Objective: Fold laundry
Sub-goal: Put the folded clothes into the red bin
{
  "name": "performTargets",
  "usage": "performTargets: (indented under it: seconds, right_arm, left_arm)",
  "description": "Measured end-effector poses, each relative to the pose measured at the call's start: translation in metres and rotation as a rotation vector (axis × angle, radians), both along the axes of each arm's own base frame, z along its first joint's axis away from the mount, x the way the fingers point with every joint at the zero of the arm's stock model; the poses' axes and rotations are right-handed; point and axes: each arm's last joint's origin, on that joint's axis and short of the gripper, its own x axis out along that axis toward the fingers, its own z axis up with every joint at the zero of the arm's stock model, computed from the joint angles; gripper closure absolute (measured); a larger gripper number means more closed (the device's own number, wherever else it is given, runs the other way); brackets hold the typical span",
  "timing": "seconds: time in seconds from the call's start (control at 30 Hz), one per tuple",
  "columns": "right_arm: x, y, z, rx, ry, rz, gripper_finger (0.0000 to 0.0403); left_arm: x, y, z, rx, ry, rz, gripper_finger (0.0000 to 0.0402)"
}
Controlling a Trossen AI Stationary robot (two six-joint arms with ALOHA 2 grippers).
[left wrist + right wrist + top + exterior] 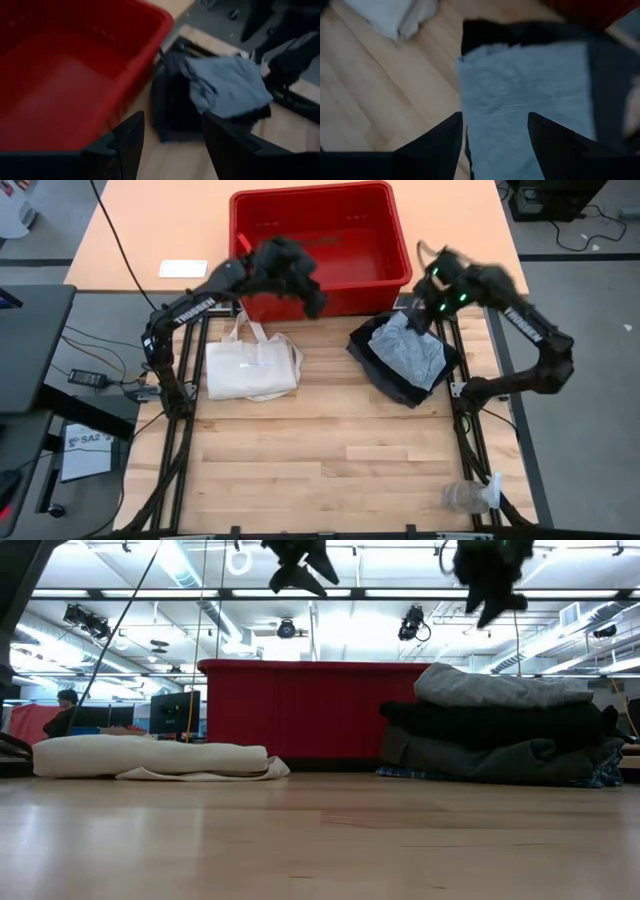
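Note:
The laundry lies stacked at the table's right. A light grey T-shirt (412,350) (520,85) is on top, over a black garment (480,720) and a dark grey one (500,755). A bit of blue plaid (602,778) peeks out at the bottom. My right gripper (425,308) (495,117) hangs open above the pile's far end, pointing steeply down at the T-shirt. My left gripper (312,298) (172,117) is open in the air over the red bin's near wall, pointing toward the pile (220,90). Neither touches cloth.
The red bin (320,200) stands at the far middle. A cream tote bag (250,365) lies flat to the left of the pile. A clear plastic bottle (465,497) lies at the near right corner. Bare wood (320,460) fills the near half.

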Motion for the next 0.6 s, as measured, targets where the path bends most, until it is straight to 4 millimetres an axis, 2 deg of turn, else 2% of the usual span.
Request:
performTargets:
  seconds: [0.2, 0.37, 0.5, 0.6]
  right_arm:
    - [0.006, 0.006, -0.081, 0.078, 0.057, -0.004, 0.0173]
    - [0.011, 0.0, -0.146, 0.107, 0.117, -0.017, 0.0173]
    - [0.021, 0.0, -0.188, 0.198, 0.131, 0.011, 0.0173]
    - [0.033, 0.007, -0.203, 0.269, 0.137, 0.049, 0.0173]
  left_arm:
    - [0.013, -0.044, -0.009, -0.076, 0.084, -0.016, 0.0198]
    - [0.018, -0.074, -0.013, -0.107, 0.126, 0.015, 0.0198]
    - [0.017, -0.087, -0.017, -0.097, 0.184, 0.048, 0.0198]
    - [0.013, -0.091, -0.021, -0.097, 0.245, 0.105, 0.0198]
